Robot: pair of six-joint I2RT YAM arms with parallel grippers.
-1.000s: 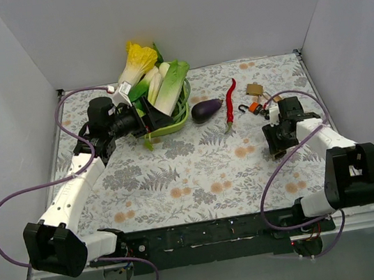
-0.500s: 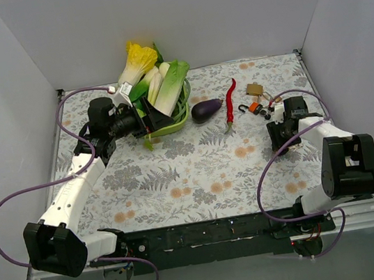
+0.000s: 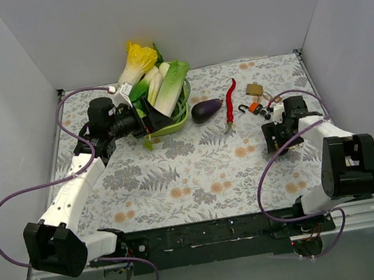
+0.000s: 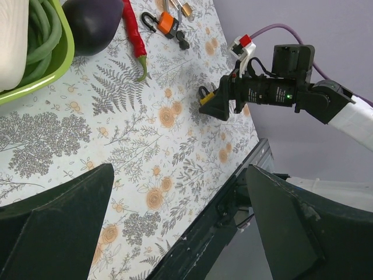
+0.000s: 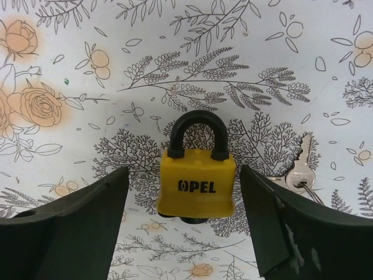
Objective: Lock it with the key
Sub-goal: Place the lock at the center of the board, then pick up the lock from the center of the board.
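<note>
Yellow padlock [image 5: 196, 179] rests on the flowered worktop [image 5: 70, 46] between the right tool's [image 5: 183, 175] released, spread fingers, touching neither. A silver key [image 5: 300, 169] lies just beside the padlock. The left tool [image 4: 179, 170], well apart from the padlock, gapes wide.

A shut yellow padlock [image 5: 196, 184] lies beside a silver key [image 5: 300, 166].

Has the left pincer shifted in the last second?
No. The left pincer is still beside the near rim of the basket, in the same spot in the top view.
</note>
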